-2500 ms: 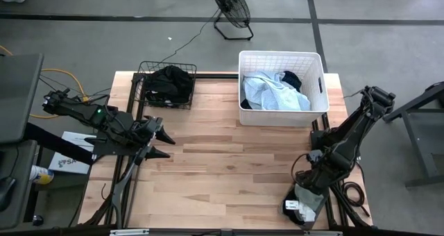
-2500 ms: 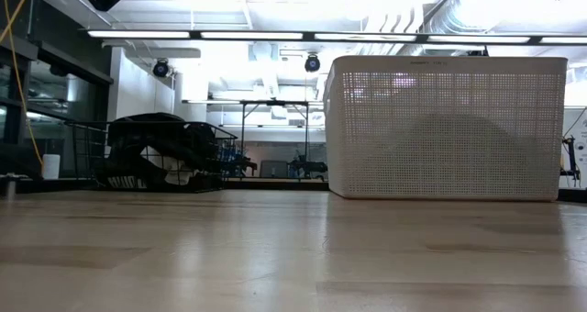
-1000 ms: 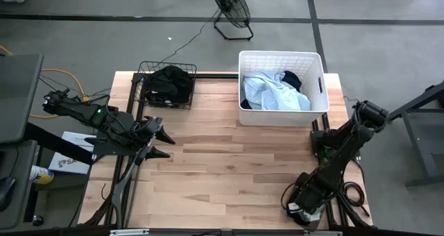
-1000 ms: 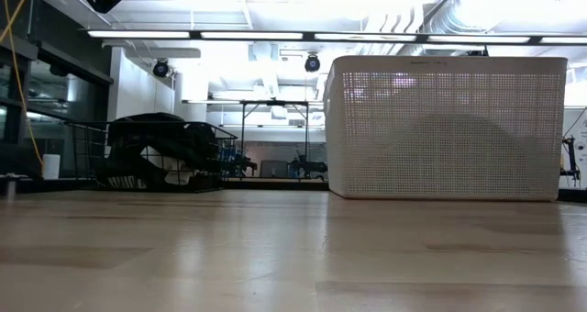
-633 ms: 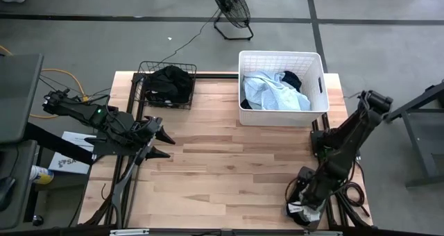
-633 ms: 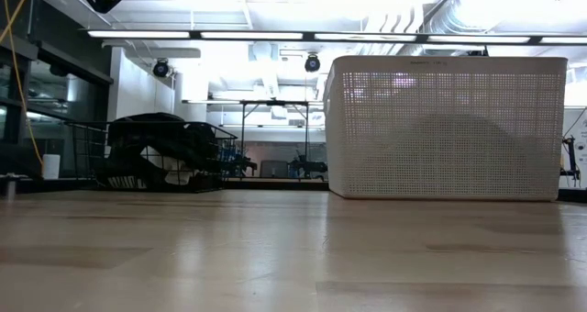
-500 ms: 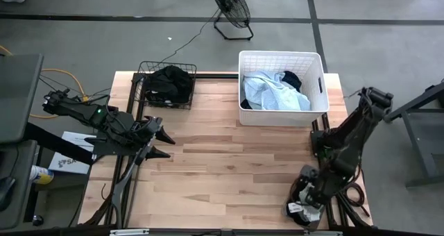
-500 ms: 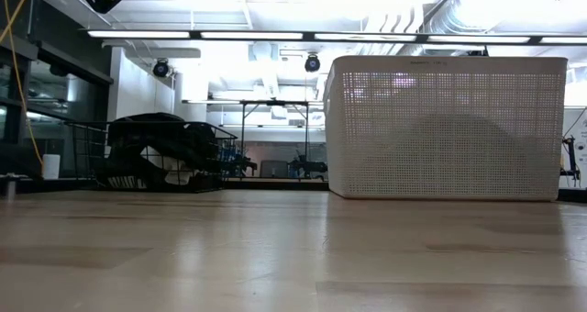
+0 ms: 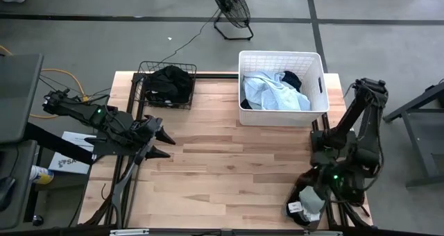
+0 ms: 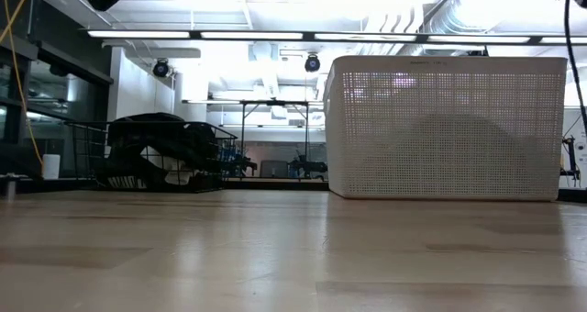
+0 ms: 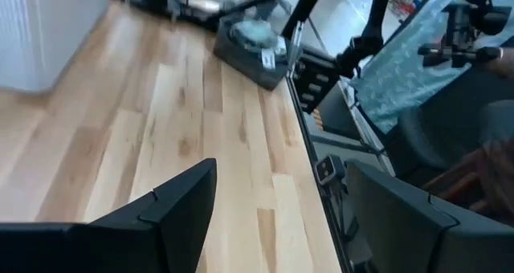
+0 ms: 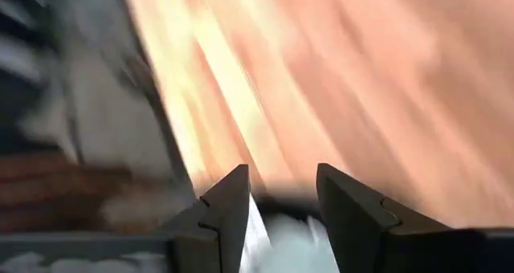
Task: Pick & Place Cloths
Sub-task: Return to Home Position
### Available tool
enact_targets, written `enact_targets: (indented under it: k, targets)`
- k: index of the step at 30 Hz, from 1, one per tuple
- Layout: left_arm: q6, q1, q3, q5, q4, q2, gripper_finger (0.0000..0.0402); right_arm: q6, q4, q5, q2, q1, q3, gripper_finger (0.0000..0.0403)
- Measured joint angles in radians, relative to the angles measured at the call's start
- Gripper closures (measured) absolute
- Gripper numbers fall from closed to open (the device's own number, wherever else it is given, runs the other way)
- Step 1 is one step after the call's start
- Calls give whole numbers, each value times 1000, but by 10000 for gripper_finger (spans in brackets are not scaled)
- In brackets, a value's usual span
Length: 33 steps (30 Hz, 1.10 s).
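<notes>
Pale blue and dark cloths [image 9: 274,91] lie in the white plastic basket [image 9: 281,54] at the table's far right. Black cloth [image 9: 168,85] fills the black wire basket [image 9: 147,68] at the far left. My left gripper [image 9: 171,147] is open and hovers near the table's left edge, over bare wood [image 11: 281,167]. My right gripper [image 9: 309,198] is at the near right corner above a grey tray [image 11: 245,60] that holds a pale lump [image 11: 259,34]. Its fingers stand apart in the blurred right wrist view [image 12: 281,169]. My right gripper shows pale soft material [image 12: 277,233] between its fingers, far back. The view is blurred and the arm hides the spot from above. Whether the fingers touch the material, I cannot tell.
Bare wood [image 9: 229,163] spans the table's middle between the arms. In the low view the white basket [image 10: 447,128] stands tall at the right and the wire basket [image 10: 156,156] low at the left. A fan [image 9: 231,7] stands on the floor beyond. A person [image 11: 409,72] sits past the near edge.
My right arm has folded more upright over the near right corner, with its elbow drawing up and toward the far edge. Its gripper has stayed above the grey tray. The left arm and the cloths in both baskets have kept still.
</notes>
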State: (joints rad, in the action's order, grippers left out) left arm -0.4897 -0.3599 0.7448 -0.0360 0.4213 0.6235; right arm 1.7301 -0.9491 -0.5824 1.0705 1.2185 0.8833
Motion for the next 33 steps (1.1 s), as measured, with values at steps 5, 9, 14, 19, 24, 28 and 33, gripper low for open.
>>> enact_targets:
  k: [5, 9, 14, 19, 24, 28, 33]
  targets:
    - [60, 0, 0, -42, -50, 1, 128, -108, 50, -482, -10, 76, 0, 264]
    - [142, 0, -46, -45, -186, -2, 128, -129, 41, -719, -9, 78, 0, 264]
    - [158, 0, -186, -45, -395, -9, 128, -72, 119, -840, -9, 79, -89, 264]
    - [107, 0, -319, -33, -586, -10, 128, -155, 429, -819, -9, 83, -190, 264]
    - [109, 0, -383, -23, -665, -20, 128, -465, 808, -653, -8, 10, -238, 264]
    - [147, 1, -388, 0, -660, -38, 128, -830, 1207, -391, -8, -149, -293, 264]
    - [232, 0, -388, 5, -617, -99, 128, -1094, 1579, -63, -9, -382, -429, 264]
